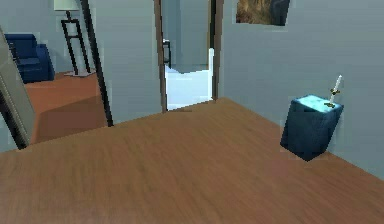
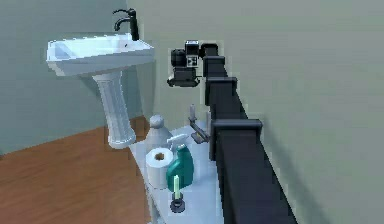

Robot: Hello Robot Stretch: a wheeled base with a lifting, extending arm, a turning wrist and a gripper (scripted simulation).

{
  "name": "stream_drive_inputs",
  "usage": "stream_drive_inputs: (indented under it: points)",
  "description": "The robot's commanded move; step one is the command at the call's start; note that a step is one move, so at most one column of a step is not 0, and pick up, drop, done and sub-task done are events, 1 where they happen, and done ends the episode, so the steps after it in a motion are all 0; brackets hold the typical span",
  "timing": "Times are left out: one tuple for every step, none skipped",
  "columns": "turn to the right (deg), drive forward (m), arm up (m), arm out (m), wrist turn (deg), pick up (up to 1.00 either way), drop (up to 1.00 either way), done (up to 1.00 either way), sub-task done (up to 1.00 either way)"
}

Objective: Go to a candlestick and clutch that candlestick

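Observation:
A small candlestick (image 2: 176,192), a thin green candle on a dark base, stands at the near end of a narrow white ledge (image 2: 203,190) low in the arm side view. The dark arm bar (image 2: 235,130) rises along the ledge's right side. The gripper (image 2: 181,70) is at the bar's far end, high above the ledge and well beyond the candlestick. Only bare wall lies behind its far end, and it holds nothing.
On the ledge behind the candlestick stand a white paper roll (image 2: 157,163), a green bottle (image 2: 182,163) and a white bottle (image 2: 157,126). A white pedestal sink (image 2: 100,55) stands beyond. The forward view has wooden floor, a doorway (image 1: 188,60), a blue box (image 1: 311,125) and a blue armchair (image 1: 28,57).

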Motion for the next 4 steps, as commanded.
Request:
stream_drive_inputs:
  points:
    - [0.0,0.0,0.0,0.0,30.0,0.0,0.0,0.0,0.0]
    - [0.0,0.0,-0.22,0.0,0.0,0.0,0.0,0.0,0.0]
    - [0.0,0.0,0.0,0.0,0.0,1.0,0.0,0.0,0.0]
    - [0.0,0.0,0.1,0.0,0.0,0.0,0.0,0.0,0.0]
